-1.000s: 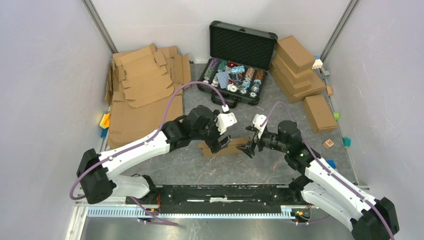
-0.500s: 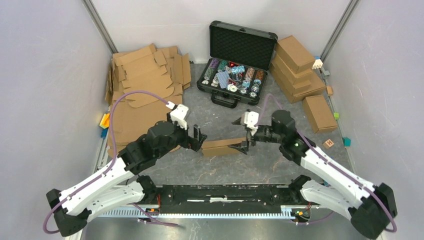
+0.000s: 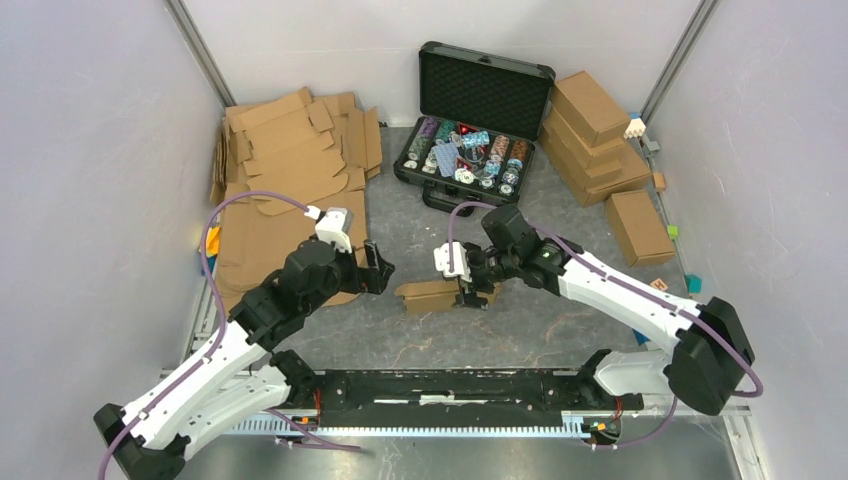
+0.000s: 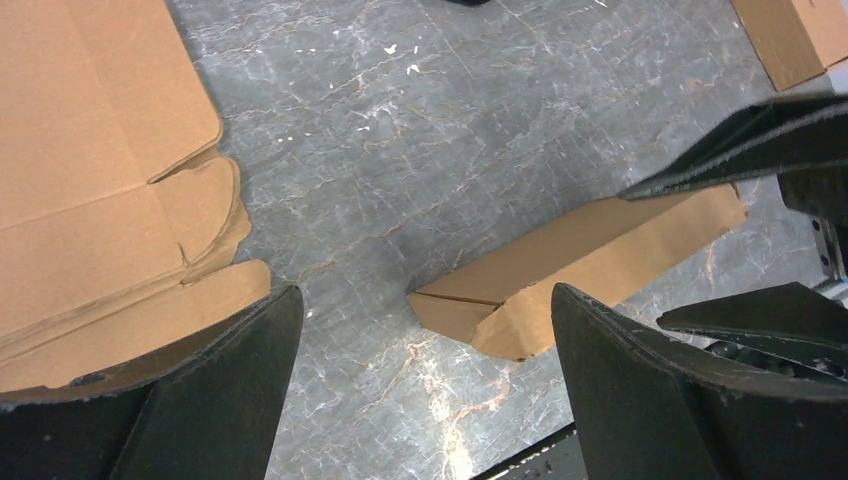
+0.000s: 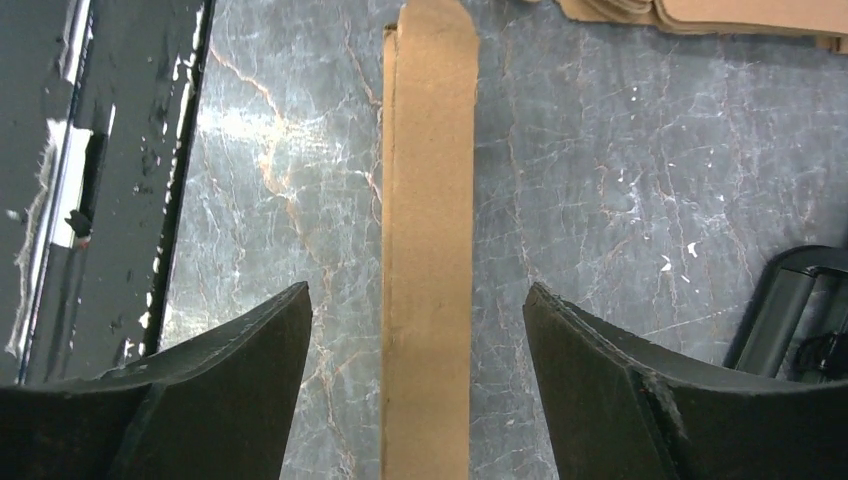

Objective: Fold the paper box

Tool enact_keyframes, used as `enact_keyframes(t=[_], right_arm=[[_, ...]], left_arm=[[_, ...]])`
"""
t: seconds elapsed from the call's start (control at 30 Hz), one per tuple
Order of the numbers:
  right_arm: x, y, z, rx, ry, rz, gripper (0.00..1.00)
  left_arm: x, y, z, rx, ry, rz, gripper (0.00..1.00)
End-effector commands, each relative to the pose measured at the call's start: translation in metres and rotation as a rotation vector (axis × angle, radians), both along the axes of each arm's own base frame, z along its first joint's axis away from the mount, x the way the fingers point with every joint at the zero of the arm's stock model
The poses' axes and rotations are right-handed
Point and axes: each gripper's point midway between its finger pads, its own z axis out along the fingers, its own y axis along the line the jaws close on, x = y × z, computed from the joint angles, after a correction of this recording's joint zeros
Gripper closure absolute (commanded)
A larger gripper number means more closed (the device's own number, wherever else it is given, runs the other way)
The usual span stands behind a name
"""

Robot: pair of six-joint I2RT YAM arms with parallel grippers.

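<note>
The paper box [image 3: 432,296] stands folded on its long edge in the middle of the table, narrow and brown. My right gripper [image 3: 470,292] hangs over its right part. In the right wrist view the box [image 5: 428,250] runs as a strip between the fingers of the right gripper [image 5: 417,285]. There is a gap on both sides, so it is open and touching nothing. My left gripper [image 3: 385,270] is open and empty, a short way left of the box. From the left wrist the box [image 4: 580,260] lies ahead of the left gripper [image 4: 425,290], towards the right.
A stack of flat cardboard blanks [image 3: 290,180] fills the back left and reaches near my left arm. An open black case [image 3: 470,140] of chips stands at the back. Finished boxes [image 3: 590,130] pile at the back right. The black rail [image 3: 450,385] runs along the near edge.
My left gripper has drawn back to the left. My right arm has swung in from the box's right end to straddle it, its jaws slightly narrower.
</note>
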Motion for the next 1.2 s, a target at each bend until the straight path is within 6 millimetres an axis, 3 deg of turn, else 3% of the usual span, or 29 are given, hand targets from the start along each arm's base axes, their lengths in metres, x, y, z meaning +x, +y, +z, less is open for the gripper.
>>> enact_keyframes(t=[0.0,0.1,0.23,0.43,1.17], right_arm=[[0.011,0.002,0.005,-0.051,-0.065,0.023,0.2],[0.017,-0.001,-0.007,-0.099,-0.06,0.008,0.21],[0.008,0.001,-0.019,-0.146,0.029,0.049,0.21],[0.01,-0.002,-0.033,-0.201,0.078,0.015,0.33],[0.008,-0.013,-0.044,-0.201,0.017,0.009,0.38]], left_arm=[[0.001,-0.001,0.003,-0.047,0.016,0.005,0.0],[0.001,0.001,0.0,-0.018,0.021,-0.003,0.0],[0.001,-0.003,-0.002,-0.019,0.024,-0.022,0.01],[0.001,-0.002,-0.001,-0.019,0.022,-0.019,0.01],[-0.006,0.006,0.002,-0.006,0.015,-0.019,0.02]])
